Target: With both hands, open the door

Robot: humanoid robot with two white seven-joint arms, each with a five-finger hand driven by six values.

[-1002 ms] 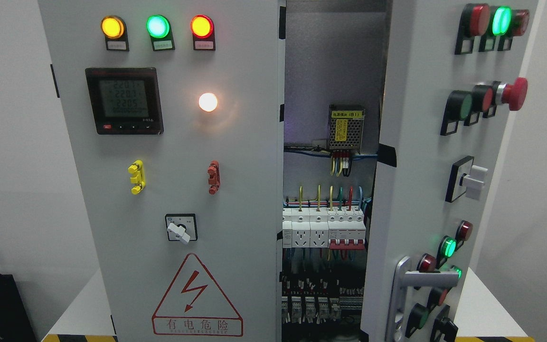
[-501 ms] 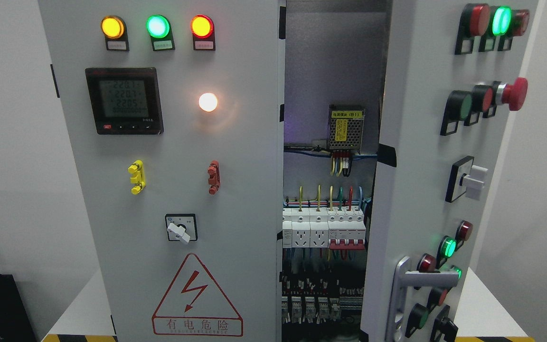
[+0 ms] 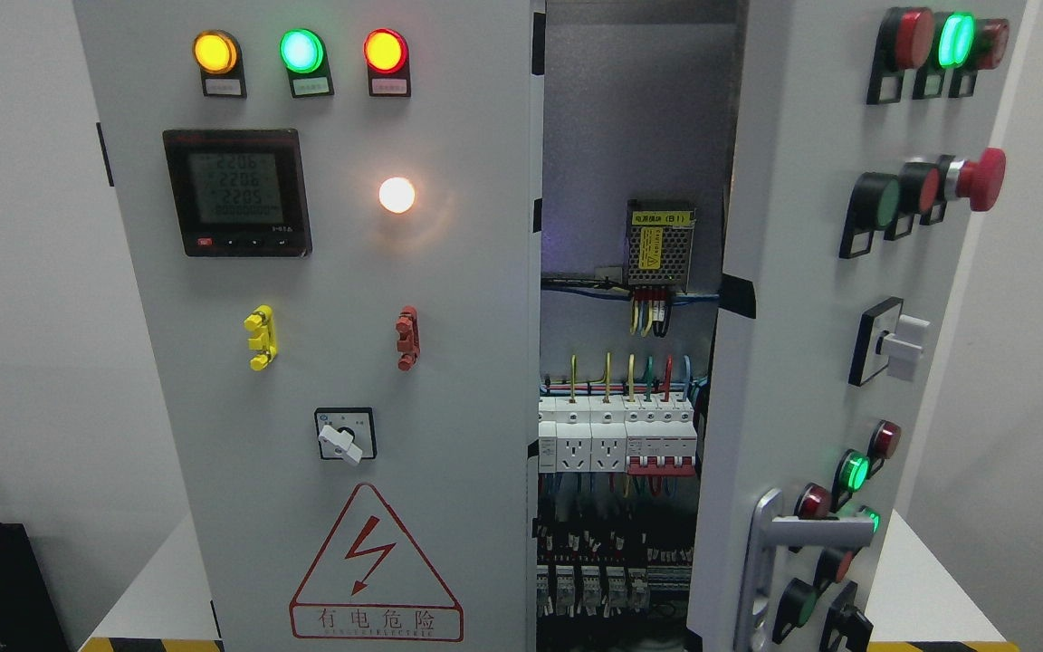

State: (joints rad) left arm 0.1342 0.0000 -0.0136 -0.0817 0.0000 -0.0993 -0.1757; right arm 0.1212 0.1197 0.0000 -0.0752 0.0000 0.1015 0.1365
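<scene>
While the left door [image 3: 340,362] sits closed, the right door [image 3: 811,344] stands ajar.

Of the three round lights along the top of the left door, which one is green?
The middle light is green. The one to its left glows amber and the one to its right glows red, all on the left door.

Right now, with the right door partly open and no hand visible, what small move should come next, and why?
Probably bring a hand to the silver lever handle and swing the right door wider: it stands only ajar, showing the breakers, and no hand is in view.
</scene>
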